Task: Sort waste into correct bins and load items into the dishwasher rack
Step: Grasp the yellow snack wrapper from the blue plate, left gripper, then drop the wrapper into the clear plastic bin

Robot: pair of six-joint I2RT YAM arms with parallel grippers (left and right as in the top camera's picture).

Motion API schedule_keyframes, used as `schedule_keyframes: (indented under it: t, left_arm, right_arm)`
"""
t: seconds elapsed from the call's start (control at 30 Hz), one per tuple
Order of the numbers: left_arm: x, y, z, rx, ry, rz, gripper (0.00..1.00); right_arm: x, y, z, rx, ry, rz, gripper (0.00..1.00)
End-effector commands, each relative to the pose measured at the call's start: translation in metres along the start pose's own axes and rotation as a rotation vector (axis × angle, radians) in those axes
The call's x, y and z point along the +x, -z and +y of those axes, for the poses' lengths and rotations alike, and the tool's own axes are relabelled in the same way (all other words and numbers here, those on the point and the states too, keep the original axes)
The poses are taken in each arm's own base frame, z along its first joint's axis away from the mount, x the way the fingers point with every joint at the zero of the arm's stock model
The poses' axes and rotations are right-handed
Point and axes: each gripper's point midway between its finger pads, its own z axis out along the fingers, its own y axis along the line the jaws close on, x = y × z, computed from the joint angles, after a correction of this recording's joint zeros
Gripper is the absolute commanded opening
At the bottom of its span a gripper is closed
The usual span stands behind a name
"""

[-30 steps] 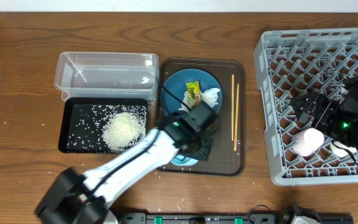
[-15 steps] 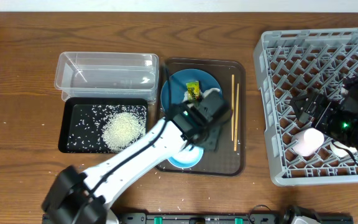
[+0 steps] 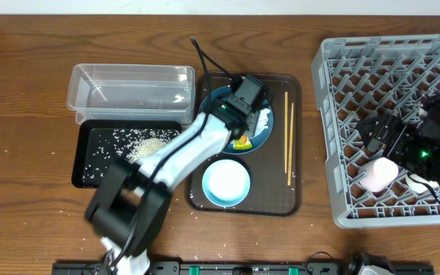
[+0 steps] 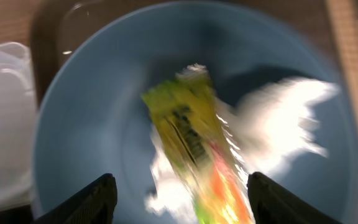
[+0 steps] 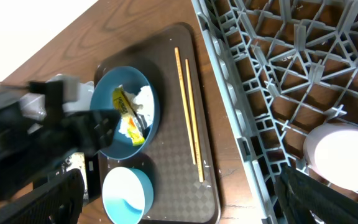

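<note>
Hovering left gripper [image 4: 179, 196], fingers spread, above centre-frame wrapper [image 4: 188, 140]; rice [image 3: 137, 147] binned, pink cup [image 3: 378, 174] racked, tissue [image 4: 284, 118], plate [image 4: 92, 124], bowl [image 3: 226, 183], chopsticks [image 3: 286, 130] pending.

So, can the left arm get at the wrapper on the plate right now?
Probably yes. The left gripper hangs open over the wrapper, one finger either side, and nothing covers it. The tissue lies against it and may get pinched too.
</note>
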Motion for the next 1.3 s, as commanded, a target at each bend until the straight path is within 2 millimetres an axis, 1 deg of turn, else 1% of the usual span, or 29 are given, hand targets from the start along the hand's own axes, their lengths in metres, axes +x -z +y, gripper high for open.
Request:
schedule_keyframes:
  t: [0.0,0.03,0.07,0.1,0.13,0.2,0.23,0.27,0.33,0.4,0.5,0.63,0.7,0.73,0.83,0.9,0.97,1.07,1.23,1.27]
  left_arm:
    - [0.007,-0.026,0.007,-0.001,-0.013,0.035,0.70]
    - [0.008,-0.032,0.005,0.016,-0.008,0.041,0.70]
    - [0.010,-0.036,0.003,0.033,-0.006,0.049,0.67]
    - [0.012,-0.038,0.000,0.051,-0.004,0.058,0.57]
    - [0.012,-0.037,-0.003,0.065,-0.004,0.062,0.53]
    - [0.013,-0.036,-0.009,0.101,-0.003,0.070,0.38]
    - [0.013,-0.034,-0.012,0.120,-0.002,0.072,0.29]
    - [0.012,-0.031,-0.013,0.130,-0.001,0.072,0.24]
    - [0.009,-0.022,-0.013,0.138,0.001,0.064,0.15]
    - [0.005,-0.010,-0.013,0.148,0.003,0.052,0.13]
    - [-0.006,0.015,-0.010,0.160,0.009,0.014,0.07]
    - [-0.018,0.051,-0.002,0.164,0.018,-0.041,0.06]
    - [-0.026,0.066,0.012,0.105,0.027,-0.085,0.06]
    - [-0.031,0.072,0.023,0.052,0.033,-0.112,0.06]
    - [-0.042,0.081,0.057,-0.112,0.040,-0.175,0.06]
    - [-0.046,0.081,0.079,-0.191,0.062,-0.187,0.06]
    - [-0.047,0.078,0.091,-0.208,0.082,-0.184,0.06]
    - [-0.055,0.073,0.120,-0.241,0.148,-0.199,0.06]
    - [-0.070,0.070,0.175,-0.270,0.348,-0.260,0.06]
    - [-0.074,0.068,0.183,-0.258,0.370,-0.273,0.09]
  right_arm:
    - [0.002,-0.001,0.003,-0.005,0.019,0.009,0.96]
    - [0.002,-0.001,0.003,-0.005,0.018,0.011,0.97]
    - [0.003,-0.001,0.003,-0.005,0.018,0.012,0.97]
    - [0.003,-0.001,0.003,-0.005,0.018,0.012,0.97]
    - [0.003,-0.001,0.003,-0.004,0.018,0.012,0.97]
    - [0.003,-0.001,0.002,-0.004,0.017,0.014,0.97]
    - [0.003,-0.001,0.002,-0.004,0.017,0.015,0.97]
    - [0.003,-0.001,0.002,-0.004,0.017,0.015,0.97]
    - [0.004,-0.001,0.002,-0.004,0.016,0.015,0.97]
    - [0.004,-0.001,0.002,-0.003,0.015,0.018,0.97]
    - [0.005,-0.001,0.002,-0.002,0.013,0.021,0.97]
    - [0.006,-0.001,0.002,-0.001,0.012,0.023,0.97]
    - [0.006,-0.001,0.002,-0.001,0.011,0.024,0.97]
    - [0.006,-0.001,0.002,-0.001,0.011,0.024,0.97]
    - [0.006,-0.001,0.002,-0.001,0.012,0.024,0.97]
    - [0.006,-0.001,0.002,-0.001,0.012,0.024,0.97]
    - [0.006,-0.001,0.002,-0.001,0.012,0.024,0.97]
    - [0.006,-0.001,0.002,-0.001,0.011,0.024,0.97]
    - [0.006,-0.001,0.002,-0.001,0.011,0.024,0.97]
    - [0.006,-0.001,0.002,-0.001,0.011,0.024,0.97]
